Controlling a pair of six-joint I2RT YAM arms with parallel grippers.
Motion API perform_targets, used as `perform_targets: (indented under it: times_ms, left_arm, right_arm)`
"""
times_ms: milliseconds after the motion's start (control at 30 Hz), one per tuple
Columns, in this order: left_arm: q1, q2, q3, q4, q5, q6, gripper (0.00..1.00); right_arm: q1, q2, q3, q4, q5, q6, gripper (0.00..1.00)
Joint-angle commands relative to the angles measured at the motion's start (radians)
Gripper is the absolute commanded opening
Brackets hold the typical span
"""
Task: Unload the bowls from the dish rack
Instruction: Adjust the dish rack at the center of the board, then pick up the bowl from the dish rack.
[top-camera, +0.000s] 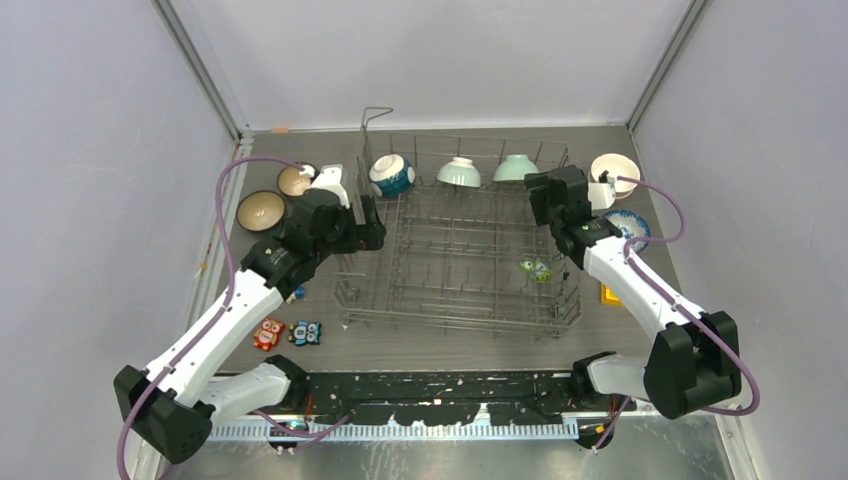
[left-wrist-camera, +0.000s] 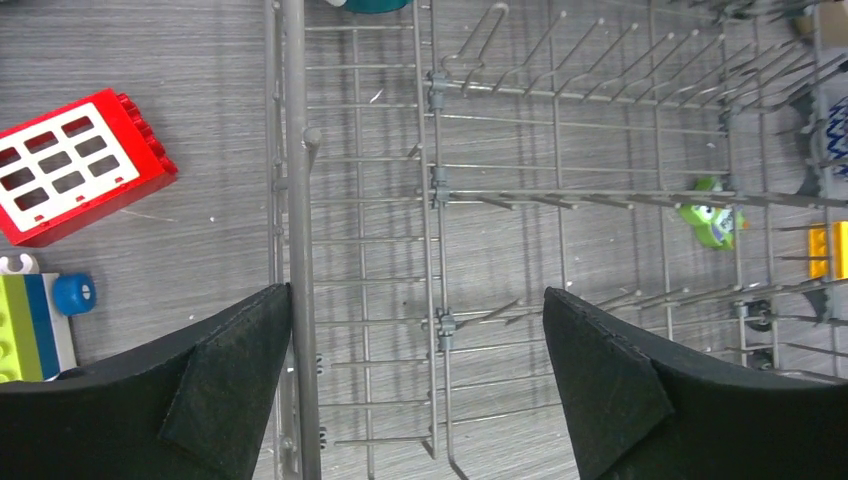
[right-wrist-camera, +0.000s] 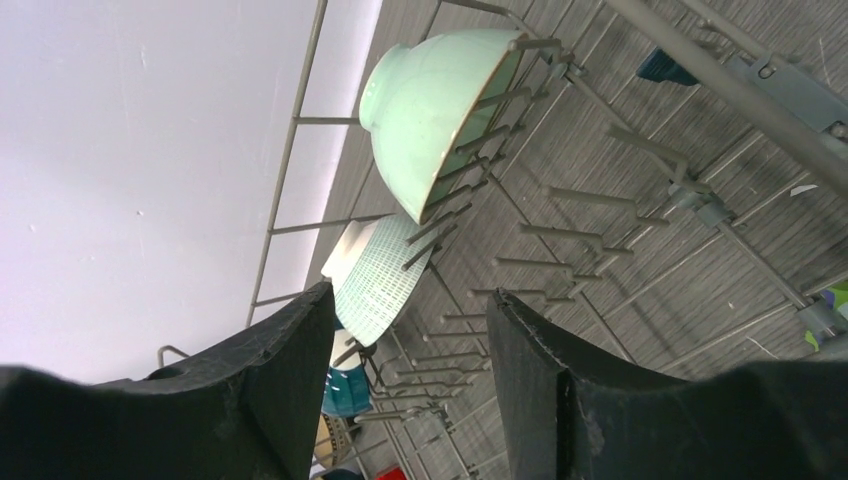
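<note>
Right gripper (right-wrist-camera: 412, 297) stood with its fingers apart and nothing between them, aimed at the nearest pale mint bowl (right-wrist-camera: 425, 110), which sat on edge among the tines at the far right of the dish rack (top-camera: 455, 255). Left gripper (left-wrist-camera: 418, 300) was spread wide and empty too, hanging astride the rack's left side rail (left-wrist-camera: 293, 150). Three bowls were left in the far row: that mint one, a second mint bowl (top-camera: 459, 172) and a teal-and-white bowl (top-camera: 392, 175).

My worry was the tines. If I drove the right fingers in crooked, one could jam against a tine instead of sliding over the rim. A slanted pull might then drag the whole rack or let the glazed bowl slip.

On the left, closing where I hovered would have clamped the rail, not a bowl.

I also judged the right forearm close to the blue-patterned bowl (top-camera: 632, 222) on the table (top-camera: 450, 350), so a careless swing could knock it.
</note>
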Motion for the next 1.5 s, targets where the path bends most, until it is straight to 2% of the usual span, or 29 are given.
perform_targets:
  times_ms: [0, 233, 567, 800, 1067, 1467]
  left_arm:
    - [-0.007, -0.056, 0.051, 0.014, 0.000, -0.009, 0.99]
    - [-0.007, -0.108, 0.062, -0.032, -0.033, -0.003, 1.00]
    - [-0.007, -0.176, 0.041, -0.047, -0.054, -0.013, 1.00]
    - [-0.007, -0.204, 0.027, -0.042, -0.075, -0.012, 1.00]
    - [-0.007, -0.212, 0.019, -0.052, -0.080, -0.011, 1.00]
    - [-0.007, -0.212, 0.004, -0.048, -0.088, -0.015, 1.00]
  right_arm:
    - [-0.002, 0.031, 0.027, 0.036, 0.080, 0.044, 0.61]
    - [-0.003, 0.104, 0.064, 0.061, 0.091, 0.069, 0.57]
    - [-0.040, 0.175, 0.035, 0.202, 0.073, 0.117, 0.53]
    - [-0.052, 0.233, 0.012, 0.300, 0.029, 0.127, 0.52]
    - [-0.058, 0.275, 0.018, 0.322, 0.024, 0.132, 0.52]
    - [-0.070, 0.319, -0.010, 0.429, 0.005, 0.146, 0.41]
